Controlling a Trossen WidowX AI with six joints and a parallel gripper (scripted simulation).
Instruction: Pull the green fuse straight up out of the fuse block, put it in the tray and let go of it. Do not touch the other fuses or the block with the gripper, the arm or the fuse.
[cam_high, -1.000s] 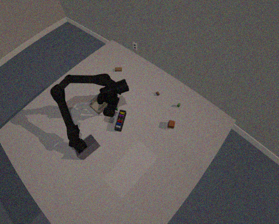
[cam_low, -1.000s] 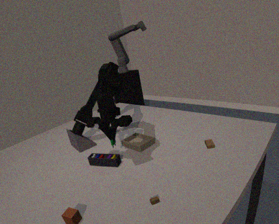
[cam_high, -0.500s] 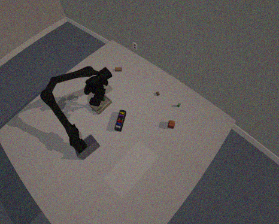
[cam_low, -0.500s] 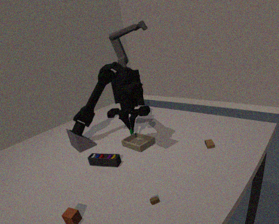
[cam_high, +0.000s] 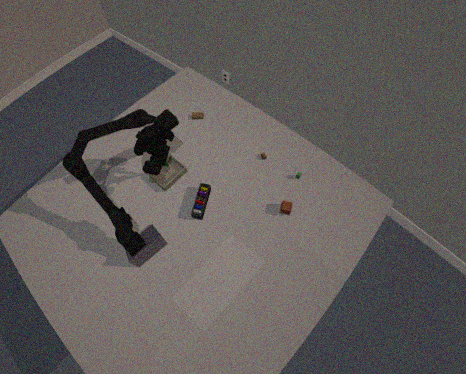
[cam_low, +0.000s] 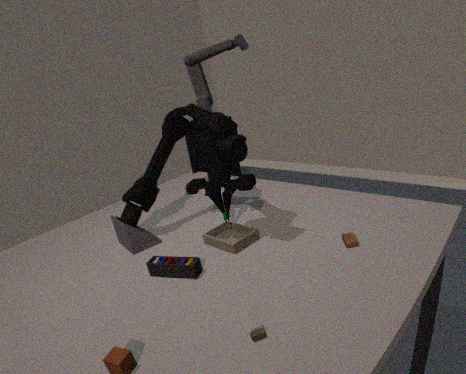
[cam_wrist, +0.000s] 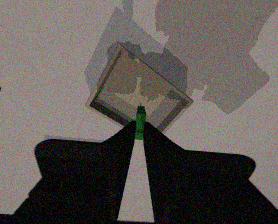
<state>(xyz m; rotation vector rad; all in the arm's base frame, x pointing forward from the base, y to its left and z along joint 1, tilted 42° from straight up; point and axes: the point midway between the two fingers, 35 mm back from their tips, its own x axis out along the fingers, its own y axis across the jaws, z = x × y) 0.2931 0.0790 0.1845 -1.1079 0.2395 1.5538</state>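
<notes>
The green fuse (cam_high: 165, 163) (cam_low: 226, 217) (cam_wrist: 140, 120) is held between my fingertips. My gripper (cam_low: 225, 212) (cam_wrist: 139, 125) is shut on it and points down above the tan tray (cam_high: 178, 175) (cam_low: 220, 243) (cam_wrist: 127, 70). In the exterior view the fuse's lower end shows above the tray. In the wrist view the fuse overlaps the near part of the tray. The black fuse block (cam_high: 206, 200) (cam_low: 175, 271) stands apart from the tray, with white, blue, red, purple and yellow fuses in it and a gap between red and purple.
An orange cube (cam_high: 286, 207) (cam_low: 120, 360), a small brown block (cam_high: 263, 156) (cam_low: 258, 334), a tan block (cam_high: 197, 115) (cam_low: 350, 240) and a tiny green piece (cam_high: 298, 175) lie away from the tray. A pale rectangle (cam_high: 220, 282) is on the table. A grey jointed stand (cam_low: 201, 85) rises behind my arm.
</notes>
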